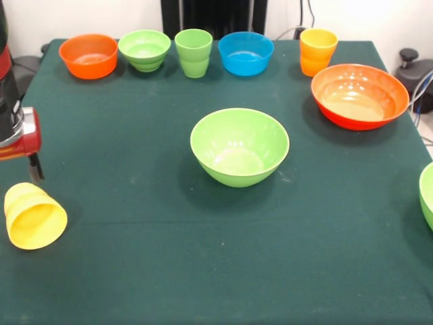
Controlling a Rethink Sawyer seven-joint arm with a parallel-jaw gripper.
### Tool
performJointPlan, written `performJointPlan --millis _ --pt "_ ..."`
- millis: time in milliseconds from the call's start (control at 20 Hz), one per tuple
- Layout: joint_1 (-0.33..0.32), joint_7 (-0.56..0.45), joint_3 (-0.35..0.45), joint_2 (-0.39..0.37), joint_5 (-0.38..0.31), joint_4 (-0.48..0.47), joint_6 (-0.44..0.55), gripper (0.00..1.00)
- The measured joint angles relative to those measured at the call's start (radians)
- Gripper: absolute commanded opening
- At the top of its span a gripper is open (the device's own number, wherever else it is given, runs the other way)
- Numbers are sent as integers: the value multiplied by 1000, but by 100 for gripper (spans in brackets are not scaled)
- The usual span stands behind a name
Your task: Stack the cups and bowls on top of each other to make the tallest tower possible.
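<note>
**Tower build: nothing stacked, yellow cup down**

Front view.
- Gripper (34,166): at nine o'clock on the green table (135,271), only a dark tip showing under the red arm housing; whether it is open or closed cannot be told. It holds nothing visible.
- Yellow cup (32,217): on its side, just below the gripper, mouth toward five o'clock.
- Large green bowl (239,146): upright, centre.
- Orange-red bowl (360,95): two o'clock.
- Twelve o'clock row: small orange bowl (88,56), small green bowl (145,49), green cup (193,52), blue bowl (246,53), orange-yellow cup (317,51).
- Second green bowl (427,195): cut off at three o'clock.

Judgement: opening step; next move likely calls for grasping the tipped cup.
</note>
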Motion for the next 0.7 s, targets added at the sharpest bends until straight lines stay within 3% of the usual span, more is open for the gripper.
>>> performJointPlan --millis 700 --pt "-18 0 21 8 -19 -3 0 100"
